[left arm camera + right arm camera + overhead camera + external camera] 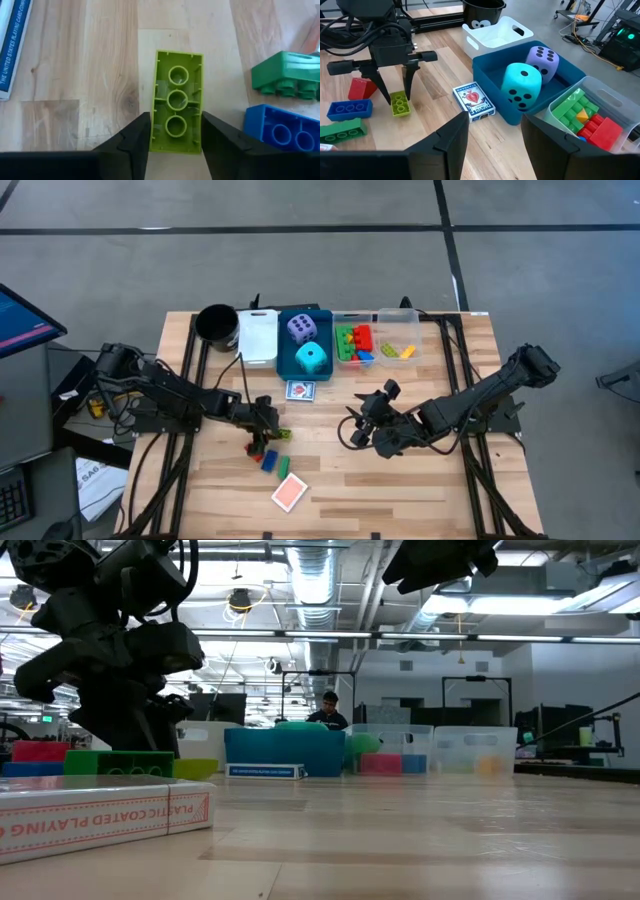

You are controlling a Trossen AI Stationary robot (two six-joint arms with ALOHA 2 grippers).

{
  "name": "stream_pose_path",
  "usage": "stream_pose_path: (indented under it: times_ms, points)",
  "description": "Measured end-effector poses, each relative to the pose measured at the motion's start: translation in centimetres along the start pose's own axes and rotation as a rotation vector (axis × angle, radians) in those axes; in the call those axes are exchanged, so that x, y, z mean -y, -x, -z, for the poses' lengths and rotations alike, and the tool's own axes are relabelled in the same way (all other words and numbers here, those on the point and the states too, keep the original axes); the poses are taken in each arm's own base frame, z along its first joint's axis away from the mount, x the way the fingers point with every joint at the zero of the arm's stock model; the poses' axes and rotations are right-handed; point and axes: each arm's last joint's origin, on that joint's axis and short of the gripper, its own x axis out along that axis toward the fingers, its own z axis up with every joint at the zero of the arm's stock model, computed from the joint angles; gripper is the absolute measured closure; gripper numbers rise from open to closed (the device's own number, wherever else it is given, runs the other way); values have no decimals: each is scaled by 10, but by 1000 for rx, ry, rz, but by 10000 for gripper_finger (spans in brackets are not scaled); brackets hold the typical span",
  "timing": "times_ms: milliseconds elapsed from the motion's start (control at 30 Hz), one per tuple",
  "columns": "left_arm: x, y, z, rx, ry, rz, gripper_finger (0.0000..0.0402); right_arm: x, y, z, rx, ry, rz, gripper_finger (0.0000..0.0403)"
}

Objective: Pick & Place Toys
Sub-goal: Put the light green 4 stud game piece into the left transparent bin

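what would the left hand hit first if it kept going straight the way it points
The left hand points down at the table, its open fingers straddling one end of the lime-green plastic brick, lying studs-down. Going straight on, it would likely meet that brick or the wooden table first; depth is unclear.

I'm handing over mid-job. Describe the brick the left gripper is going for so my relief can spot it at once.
Start at the blue bin holding the two dice, then drop to the left gripper on the wooden table. Between its open fingers lies the lime-green brick, upside down with three hollow tubes showing. The neighbouring bricks are darker green, blue and red.
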Motion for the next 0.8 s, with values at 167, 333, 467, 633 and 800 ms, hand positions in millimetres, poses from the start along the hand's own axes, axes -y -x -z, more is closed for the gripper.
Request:
stream_pose_path:
  times_ms: [167, 333, 467, 633, 800]
  points:
    - [0, 0, -1, 8, 4, 2, 264, 0, 0, 0, 0, -8, -1, 227]
    - [1, 0, -10, 101, 8, 20, 261, -5, 2, 2, 5, 39, -14, 229]
    - [3, 5, -19, 197, 11, 50, 267, -12, 2, 5, 10, 143, -40, 229]
    - [2, 27, -35, 348, 93, 136, 262, -38, -13, 16, 51, 422, -76, 231]
    - [-4, 57, -48, 483, 215, 276, 265, -63, -34, 22, 153, 654, -79, 232]
